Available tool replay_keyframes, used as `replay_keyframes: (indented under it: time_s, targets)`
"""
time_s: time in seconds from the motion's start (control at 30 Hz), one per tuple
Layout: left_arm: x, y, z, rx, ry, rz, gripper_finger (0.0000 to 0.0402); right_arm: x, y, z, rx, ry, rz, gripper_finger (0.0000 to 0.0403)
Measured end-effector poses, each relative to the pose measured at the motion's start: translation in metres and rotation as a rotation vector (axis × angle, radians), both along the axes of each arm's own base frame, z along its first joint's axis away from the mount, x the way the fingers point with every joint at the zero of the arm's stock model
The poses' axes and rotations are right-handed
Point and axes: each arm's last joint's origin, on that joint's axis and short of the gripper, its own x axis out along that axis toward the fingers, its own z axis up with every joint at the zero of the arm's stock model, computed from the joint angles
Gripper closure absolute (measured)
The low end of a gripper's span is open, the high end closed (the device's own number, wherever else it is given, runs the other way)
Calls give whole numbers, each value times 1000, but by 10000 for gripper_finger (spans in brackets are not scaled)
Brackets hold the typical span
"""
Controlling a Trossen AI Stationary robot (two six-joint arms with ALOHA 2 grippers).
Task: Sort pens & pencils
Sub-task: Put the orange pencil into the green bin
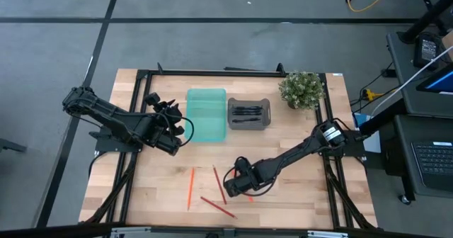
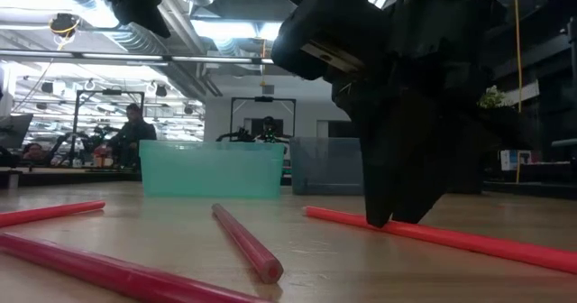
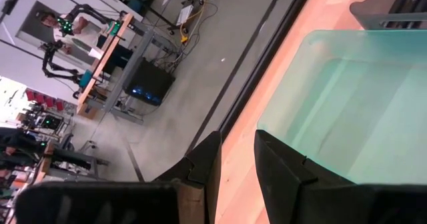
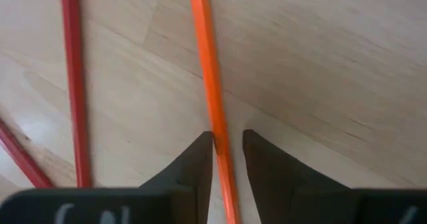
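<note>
Two bins stand side by side at the table's [image 1: 134, 195] rear: left bin [image 1: 207, 115], and right bin [image 1: 248, 115] containing pens [image 1: 248, 112]. Pencils [image 1: 190, 187] lie scattered in front.

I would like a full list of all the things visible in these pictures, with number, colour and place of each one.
pencils: four seen, orange and red, loose on the near part of the table; one orange pencil lies between the right gripper's fingers.
pens: black, number unclear, inside the grey bin.
grey bin: one, far middle of the table.
teal bin: one, beside the grey bin; nothing visible in it.
plant: one, green, far right corner.
table: one, light wood.
people: at least two, in the room behind.
left gripper: dark, next to the teal bin, waiting.
right gripper: dark, low over the table, fingers astride the orange pencil.
</note>
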Motion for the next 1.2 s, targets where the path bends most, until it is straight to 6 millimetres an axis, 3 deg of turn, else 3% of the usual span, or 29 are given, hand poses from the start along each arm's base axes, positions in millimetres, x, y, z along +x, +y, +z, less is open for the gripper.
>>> replay_keyframes:
  time_s: [1.2]
  targets:
    - [0, 0, 0, 0, 0, 0, 317, -18, -4, 1, 39, 244, 2, 309]
